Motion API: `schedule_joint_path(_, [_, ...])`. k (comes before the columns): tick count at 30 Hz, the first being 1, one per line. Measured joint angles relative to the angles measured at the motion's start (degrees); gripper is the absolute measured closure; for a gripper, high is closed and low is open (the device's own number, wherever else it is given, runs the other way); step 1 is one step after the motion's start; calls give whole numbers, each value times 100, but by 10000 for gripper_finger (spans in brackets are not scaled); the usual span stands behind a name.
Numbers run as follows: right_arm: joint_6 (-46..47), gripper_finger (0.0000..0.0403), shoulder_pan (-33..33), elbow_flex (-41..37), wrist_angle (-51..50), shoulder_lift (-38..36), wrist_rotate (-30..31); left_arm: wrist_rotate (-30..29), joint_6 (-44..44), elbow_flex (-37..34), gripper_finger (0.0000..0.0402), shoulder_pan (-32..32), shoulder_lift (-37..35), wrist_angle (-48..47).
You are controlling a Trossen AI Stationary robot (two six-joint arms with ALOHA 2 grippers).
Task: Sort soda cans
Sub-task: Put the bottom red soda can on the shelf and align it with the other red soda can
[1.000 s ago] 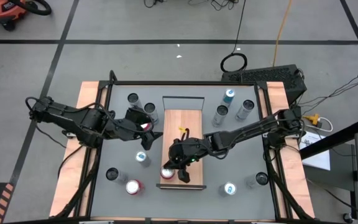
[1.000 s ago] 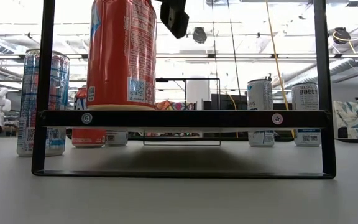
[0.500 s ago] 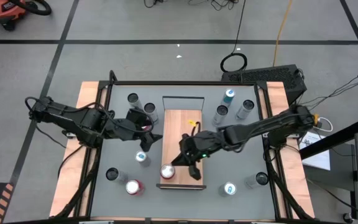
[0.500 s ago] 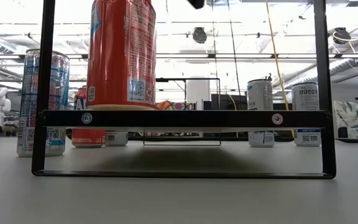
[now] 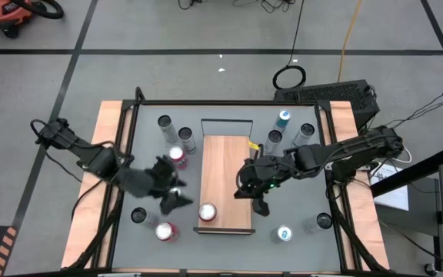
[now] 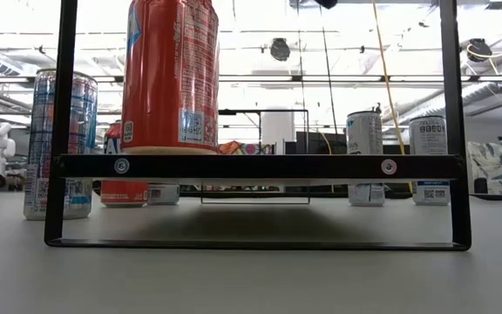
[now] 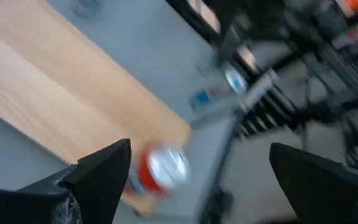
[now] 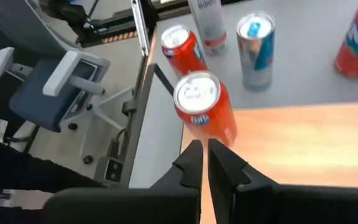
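Now released: one red can (image 5: 207, 212) stands alone on the near end of the wooden shelf (image 5: 225, 161).
Right gripper (image 5: 261, 206), fingers closed and empty, has drawn back to the shelf's right edge; left gripper (image 5: 174, 198), jaws spread wide, has swung nearer, toward the blue can (image 5: 177, 195), apparently the next to be sorted.

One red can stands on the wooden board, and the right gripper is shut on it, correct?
Not quite. The red can does stand on the wooden board, but the right gripper is shut on nothing, clear of the can, as the high view shows.
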Motion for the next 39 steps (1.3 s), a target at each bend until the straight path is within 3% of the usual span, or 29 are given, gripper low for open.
schedule_joint_path(12, [113, 403, 177, 0, -1118, -476, -142, 819, -996, 0, 18, -619, 67, -977])
schedule_joint_path(25, [282, 403, 331, 0, -1169, -487, -55, 1398, -2858, -2, 18, -630, 162, -2050])
schedule_joint_path(33, [703, 403, 333, 0, -1166, -489, 34, 1056, -2500, -2, 18, -565, 164, -1719])
schedule_joint_path(39, [1064, 403, 333, 0, -1169, -494, 189, 1658, -1396, -2, 18, -615, 433, -1575])
